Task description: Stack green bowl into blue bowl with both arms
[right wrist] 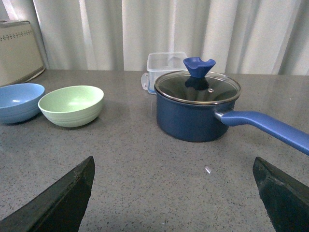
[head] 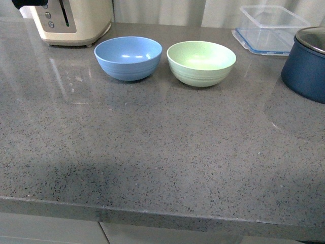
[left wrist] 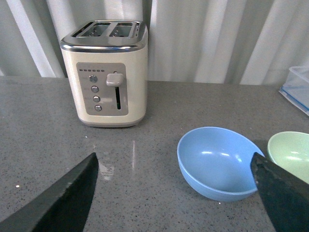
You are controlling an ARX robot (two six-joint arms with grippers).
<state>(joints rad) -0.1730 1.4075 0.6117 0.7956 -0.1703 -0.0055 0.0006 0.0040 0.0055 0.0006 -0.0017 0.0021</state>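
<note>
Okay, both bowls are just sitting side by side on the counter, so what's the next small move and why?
Probably move the right gripper toward the green bowl. Its jaws stand open and empty, and that bowl sits free and upright beside the blue bowl, on the right-hand side, so it looks like the easier one to reach first.

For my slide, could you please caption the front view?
Blue bowl and green bowl side by side on grey counter.
</note>
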